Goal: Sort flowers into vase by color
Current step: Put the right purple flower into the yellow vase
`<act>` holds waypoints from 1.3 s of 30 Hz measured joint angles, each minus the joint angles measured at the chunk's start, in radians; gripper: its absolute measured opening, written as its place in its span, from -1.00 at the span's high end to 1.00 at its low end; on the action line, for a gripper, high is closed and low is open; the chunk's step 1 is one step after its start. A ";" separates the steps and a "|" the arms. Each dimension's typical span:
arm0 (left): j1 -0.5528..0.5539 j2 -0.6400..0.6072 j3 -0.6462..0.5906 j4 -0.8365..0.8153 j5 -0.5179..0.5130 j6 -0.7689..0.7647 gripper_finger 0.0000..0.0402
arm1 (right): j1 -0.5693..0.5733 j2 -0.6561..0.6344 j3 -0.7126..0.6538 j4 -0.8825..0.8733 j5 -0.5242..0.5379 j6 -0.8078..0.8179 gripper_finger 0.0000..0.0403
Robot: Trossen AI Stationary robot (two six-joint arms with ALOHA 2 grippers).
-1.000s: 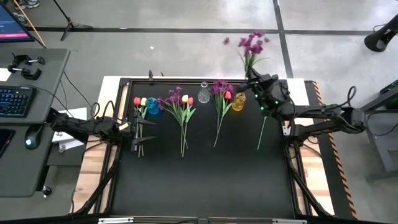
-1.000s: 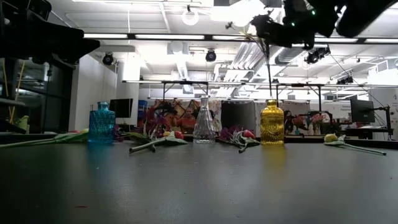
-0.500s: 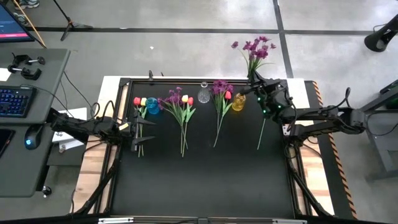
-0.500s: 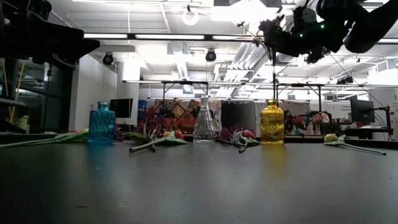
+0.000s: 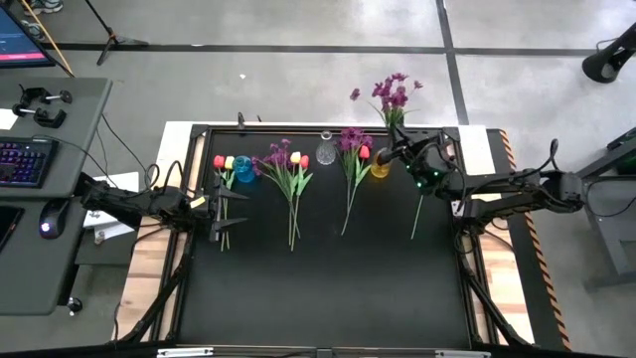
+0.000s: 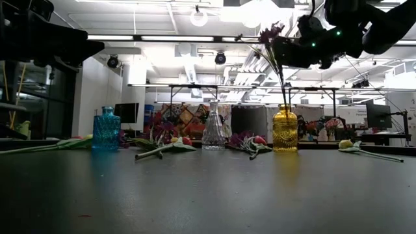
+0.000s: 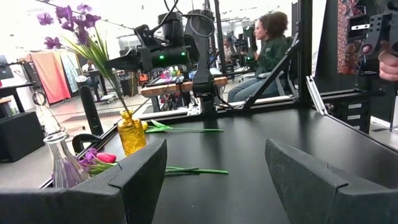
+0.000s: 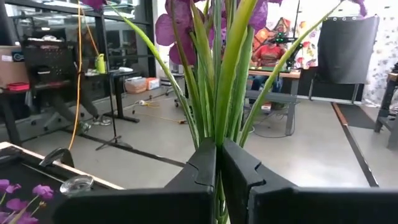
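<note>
Purple sprig [image 5: 390,94] sits clamped in my right tool [image 5: 395,152], which hangs above the yellow vase [image 5: 381,164] at about one o'clock on the worktop [image 5: 318,288]. I judge the stem is being lined up over that vase's mouth: in the low view the sprig [image 6: 272,34] stands nearly upright with its stem running down to the neck of the vase [image 6: 284,129], though I cannot tell whether the tip is already inside. Holding it high on the stem, blossoms up, keeps the bare end free to go in first.

From the right wrist view the two fingers [image 8: 205,162] are pressed tight together around the green stems and leaves [image 8: 217,74], fully clenched on the sprig.

My left tool [image 5: 221,204] waits at nine o'clock, low over the worktop, its fingers spread wide and holding nothing; the left wrist view shows a broad gap between them.

Three vases stand in a row along the twelve o'clock edge: blue vase [image 5: 243,169] at eleven, clear vase [image 5: 326,151] at twelve, yellow at one. Mixed flowers lie flat beside them, presumably laid out for easy picking: a red and yellow tulip bunch [image 5: 225,164] by the blue vase, a mixed bunch [image 5: 286,161] between blue and clear, another purple bunch [image 5: 352,144] between clear and yellow, and one stem [image 5: 418,211] at three o'clock.
</note>
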 joint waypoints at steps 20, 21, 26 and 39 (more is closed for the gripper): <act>0.000 0.000 0.000 0.000 0.000 0.000 -0.30 | 0.148 -0.035 0.095 -0.395 0.188 0.024 -0.30; 0.000 0.000 0.000 0.000 0.000 0.000 -0.30 | 0.161 -0.047 0.116 -0.462 0.204 0.042 -0.33; 0.000 0.000 0.000 0.000 0.000 0.000 -0.30 | 0.231 -0.103 0.244 -0.899 0.193 0.303 -0.36; 0.000 0.000 0.000 0.000 0.000 0.000 -0.30 | 0.301 0.010 0.278 -1.159 -0.351 0.895 -0.36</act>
